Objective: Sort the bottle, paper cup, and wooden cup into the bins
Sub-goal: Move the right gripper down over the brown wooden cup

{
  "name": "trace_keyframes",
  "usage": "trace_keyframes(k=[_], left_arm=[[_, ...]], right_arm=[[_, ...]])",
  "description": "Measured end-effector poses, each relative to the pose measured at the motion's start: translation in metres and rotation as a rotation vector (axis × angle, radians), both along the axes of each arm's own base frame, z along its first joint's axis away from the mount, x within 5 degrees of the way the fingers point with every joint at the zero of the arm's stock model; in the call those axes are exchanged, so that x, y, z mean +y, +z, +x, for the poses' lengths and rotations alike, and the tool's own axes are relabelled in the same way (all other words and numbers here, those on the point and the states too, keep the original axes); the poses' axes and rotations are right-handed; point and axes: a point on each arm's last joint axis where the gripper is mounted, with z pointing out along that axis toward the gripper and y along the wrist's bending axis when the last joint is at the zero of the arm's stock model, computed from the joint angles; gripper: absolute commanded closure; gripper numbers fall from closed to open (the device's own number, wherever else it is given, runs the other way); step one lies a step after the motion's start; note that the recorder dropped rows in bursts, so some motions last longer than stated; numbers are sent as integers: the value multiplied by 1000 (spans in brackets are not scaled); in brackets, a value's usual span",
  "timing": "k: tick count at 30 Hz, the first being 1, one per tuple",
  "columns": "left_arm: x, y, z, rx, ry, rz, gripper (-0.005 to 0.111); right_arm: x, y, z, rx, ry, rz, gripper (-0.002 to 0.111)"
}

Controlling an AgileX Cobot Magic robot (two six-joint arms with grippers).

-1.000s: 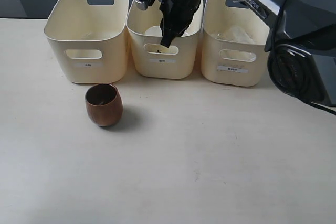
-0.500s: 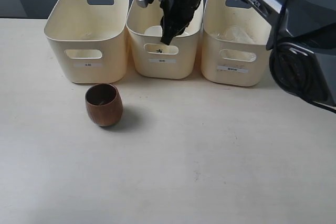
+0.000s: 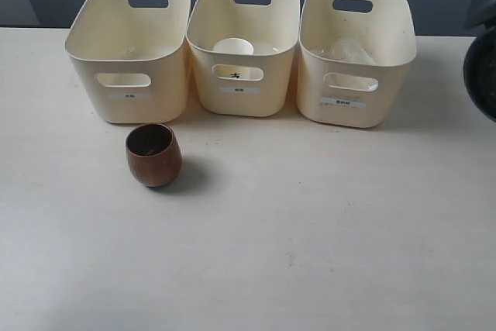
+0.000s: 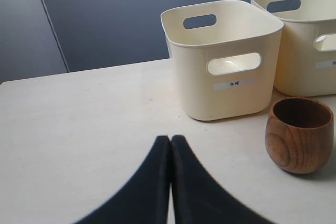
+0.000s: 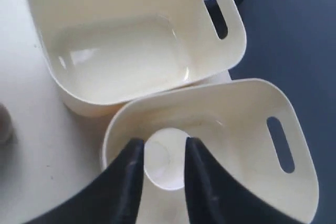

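Item 1, the wooden cup (image 3: 153, 154): stands upright on the worktop (image 3: 310, 230), mouth up, long axis vertical, just in front of the leftmost of the bins (image 3: 130, 52) and apart from it. It is the only task thing not yet in a bin. In my left wrist view it (image 4: 299, 135) lies ahead of my left jaws (image 4: 170, 145) and off to one side, near them, with the labelled bin (image 4: 223, 59) beyond it. I judge my left arm the nearer by far, since my right jaws are up over the bins.

Item 2, left jaws: closed, tips pressed together, holding nothing, well above bare worktop. They would need to open and swing toward the cup before any grasp.

Item 3, right jaws (image 5: 160, 150): parted, empty, poised above the middle bin (image 5: 220, 124) with the paper cup (image 5: 164, 165) showing in the gap between them and not touched by them. The exterior view barely shows this arm, only dark parts at the upper and right edges.

Item 4, bins and contents: left bin appears empty in the right wrist view (image 5: 121, 56). Middle bin (image 3: 244, 44) holds the paper cup (image 3: 233, 46), upright with its white rim uppermost. Right bin (image 3: 355, 52) holds a clear shape I take for the bottle (image 3: 353, 52), lying down; its cap is not discernible.
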Motion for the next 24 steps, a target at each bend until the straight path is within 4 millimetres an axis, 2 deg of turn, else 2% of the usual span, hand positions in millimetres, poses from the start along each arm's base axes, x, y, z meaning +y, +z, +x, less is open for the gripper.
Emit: trace_keyframes(k=[5, 7, 8, 9, 13, 14, 16, 17, 24], left_arm=[[0, 0, 0, 0, 0, 0, 107], [0, 0, 0, 0, 0, 0, 107], [0, 0, 0, 0, 0, 0, 107], [0, 0, 0, 0, 0, 0, 107], [0, 0, 0, 0, 0, 0, 107], [0, 0, 0, 0, 0, 0, 107], [0, 0, 0, 0, 0, 0, 107], [0, 0, 0, 0, 0, 1, 107], [0, 0, 0, 0, 0, 1, 107]], right_arm=[[29, 16, -33, -18, 79, 13, 80], [45, 13, -54, -17, 120, -46, 80], [51, 7, -61, -14, 135, -82, 80], [60, -8, -73, 12, 164, -153, 80], [72, -48, -89, 92, 227, -270, 79], [74, -64, -95, 128, 255, -315, 76], [78, -83, -104, 172, 284, -360, 56], [80, -90, -106, 194, 292, -369, 50], [92, -120, -109, 280, 369, -351, 51]])
